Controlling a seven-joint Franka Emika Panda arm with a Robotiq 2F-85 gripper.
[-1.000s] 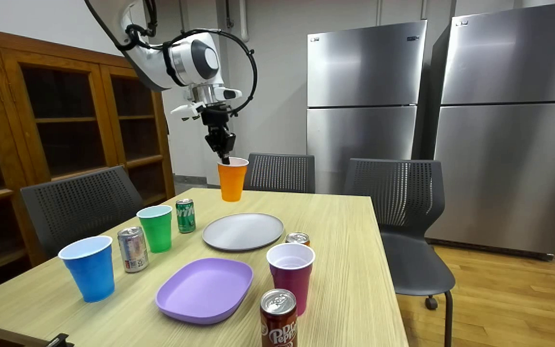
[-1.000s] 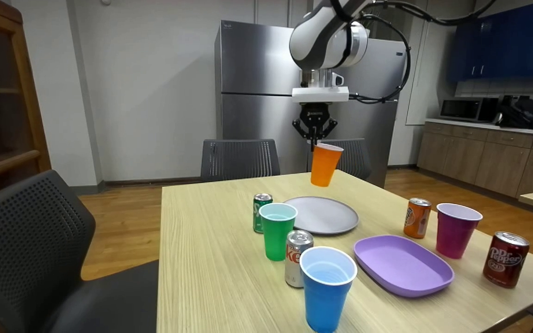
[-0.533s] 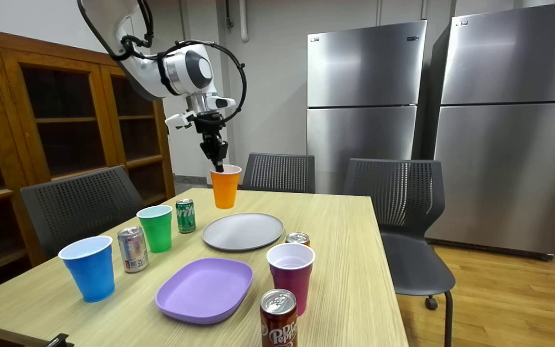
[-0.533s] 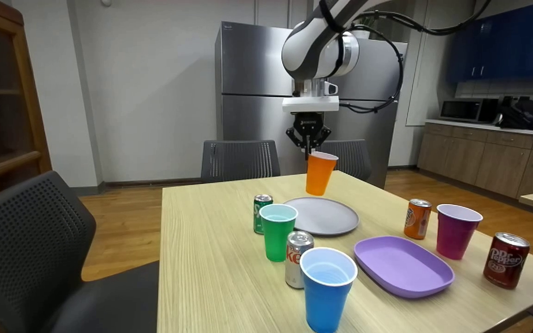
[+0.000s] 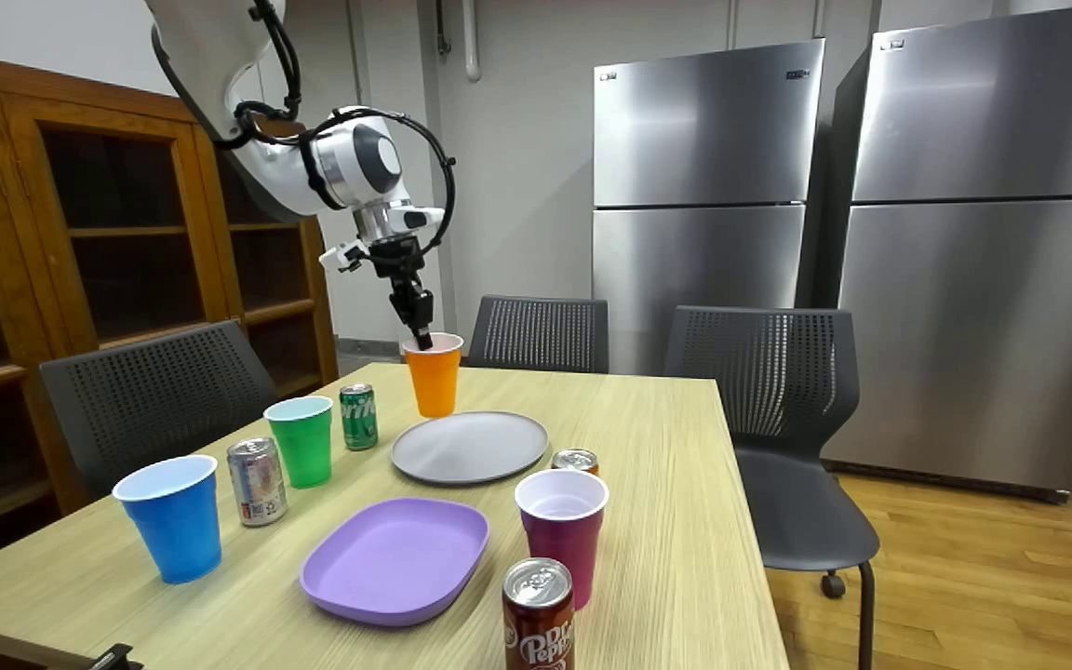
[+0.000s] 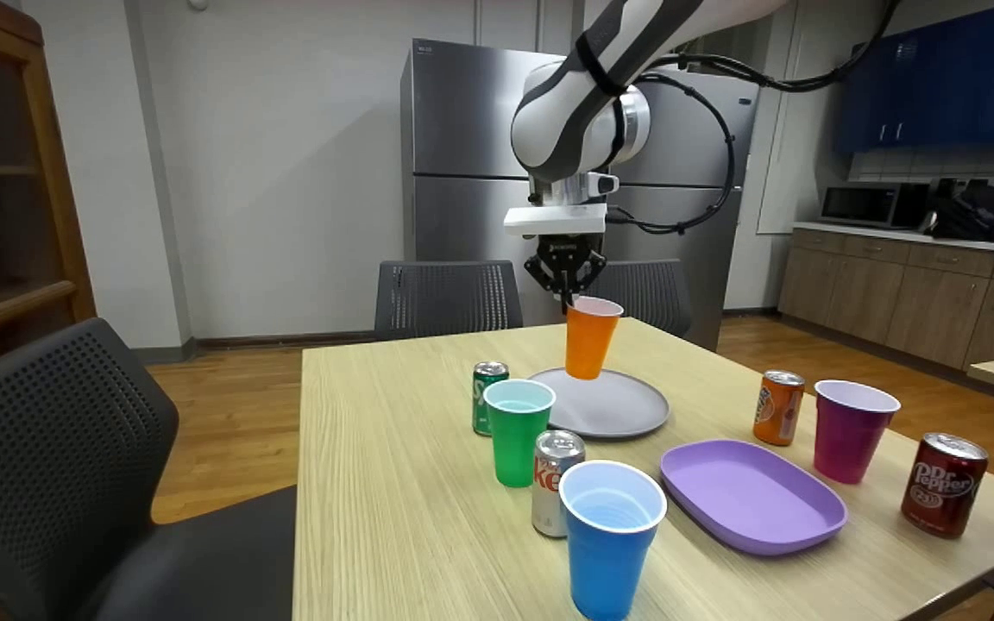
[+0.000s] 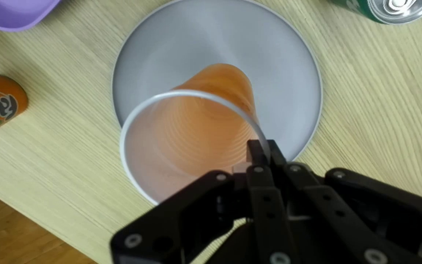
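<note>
My gripper (image 7: 268, 152) is shut on the rim of an orange cup (image 7: 196, 128), one finger inside the white-lined mouth and the other outside. In both exterior views the cup (image 5: 434, 383) hangs below the gripper (image 6: 565, 304), leaning slightly in an exterior view (image 6: 588, 343). A round grey plate (image 7: 288, 80) lies beneath it in the wrist view. The cup's base overlaps the far part of the plate (image 6: 613, 410) in an exterior view; whether they touch, I cannot tell. Close to the plate stands a green Sprite can (image 5: 358, 417).
On the table also stand a green cup (image 6: 516, 440), a blue cup (image 6: 609, 552), a silver Coke can (image 6: 551, 500), a purple tray (image 6: 747, 496), an orange Fanta can (image 6: 778, 407), a maroon cup (image 6: 851, 435) and a Dr Pepper can (image 6: 943, 487). Chairs (image 5: 769, 409) line the edges.
Gripper and orange cup have come down together and shifted a little left in both exterior views, bringing the cup's base closer to the grey plate. The grip on the rim stays the same.
</note>
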